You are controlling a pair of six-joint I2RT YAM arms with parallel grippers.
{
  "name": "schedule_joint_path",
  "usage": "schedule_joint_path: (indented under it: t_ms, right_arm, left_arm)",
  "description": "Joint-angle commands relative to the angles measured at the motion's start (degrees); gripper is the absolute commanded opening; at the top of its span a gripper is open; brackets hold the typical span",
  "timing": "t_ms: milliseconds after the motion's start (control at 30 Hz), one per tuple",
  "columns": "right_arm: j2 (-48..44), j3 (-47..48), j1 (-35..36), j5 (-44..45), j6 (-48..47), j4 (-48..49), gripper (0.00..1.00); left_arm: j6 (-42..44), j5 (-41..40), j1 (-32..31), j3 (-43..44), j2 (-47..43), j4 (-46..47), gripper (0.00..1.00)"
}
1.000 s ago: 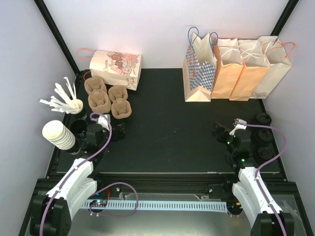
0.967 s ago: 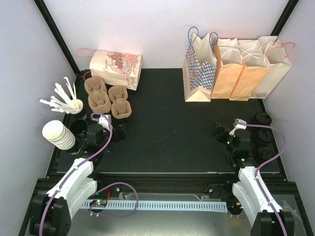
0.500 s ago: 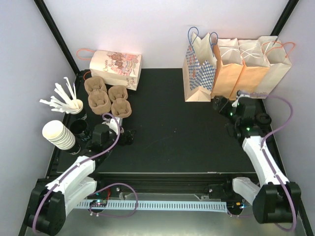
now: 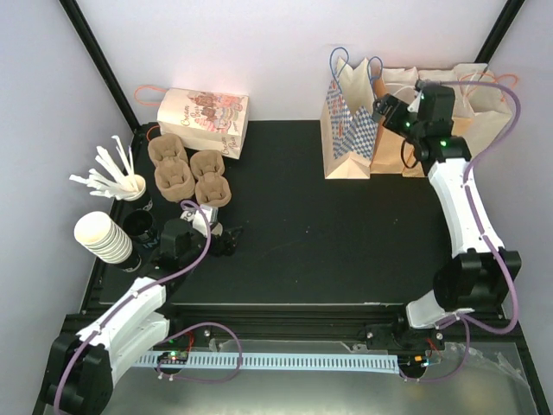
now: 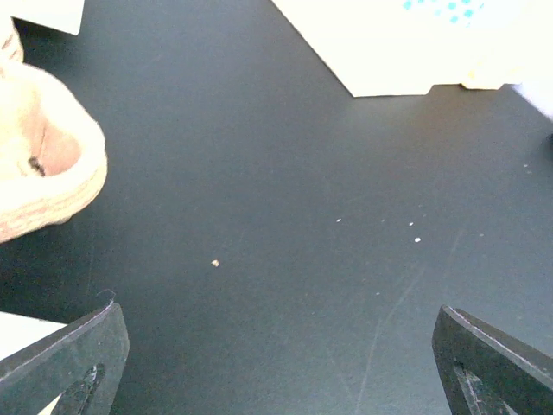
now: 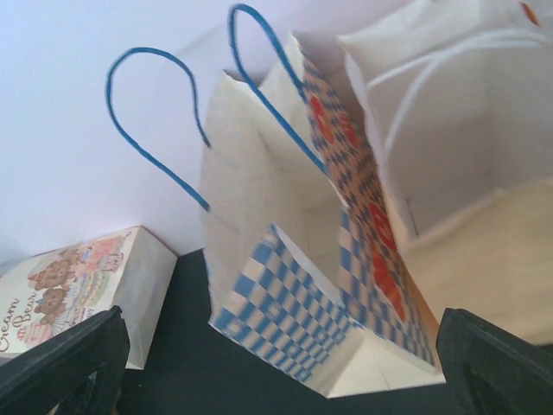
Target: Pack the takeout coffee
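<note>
Top external view: a black table [image 4: 294, 225] walled in white, with both arms reaching out from the near edge.
Far left: a cup of white plastic cutlery [image 4: 117, 177], and nearer the arms a tilted stack of plain white cups [image 4: 102, 238].
Takeout coffee [image 4: 138, 225]: one dark-lidded cup shows just right of the stack, beside the left arm. No hand touches it.
Left gripper [image 4: 232, 242]: low over the table, just right of that cup, its jaws spread wide and holding nothing.
Left wrist view: bare black table lies between the spread fingers [image 5: 60, 363]. The rim of a pulp carrier [image 5: 43, 173] shows at the left edge.
Pulp carriers [image 4: 186, 169]: two brown two-cup ones sit clustered beyond the left gripper.
Printed bag [image 4: 203, 112]: lies on its side against the back wall, behind the carriers.
Checkered bag [image 4: 350, 130]: stands upright at the back right with its mouth open and blue handles up.
Right gripper [image 4: 384, 108]: raised beside the top of the checkered bag, its jaws spread wide and empty.
Right wrist view: looks down into the checkered bag's open mouth. A white-handled bag [image 6: 449, 130] stands against its right side.
Orange bags [image 4: 423, 130]: two stand upright, partly hidden behind the right arm.
Cream bag [image 4: 482, 112]: the last in the row, at the far right.
</note>
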Motion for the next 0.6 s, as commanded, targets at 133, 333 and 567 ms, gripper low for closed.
schedule_joint_path:
  t_ms: [133,333,567]
  right_arm:
    - [11.3,19.5,4.1,0.4,-9.0,-15.6,1.00]
    - [22.2,37.5,8.6,6.4,-16.5,-26.9,0.98]
    - [31.7,51.3,11.4,14.0,-22.2,-32.4,0.90]
  left_arm:
    - [2.3,-0.4,-0.6,0.3,-6.1,1.1,0.99]
    - [0.0,-1.6,-0.6,7.3,-10.8,-10.1,0.99]
    - [-6.8,0.1,-0.6,13.0,-14.0,-18.7,0.99]
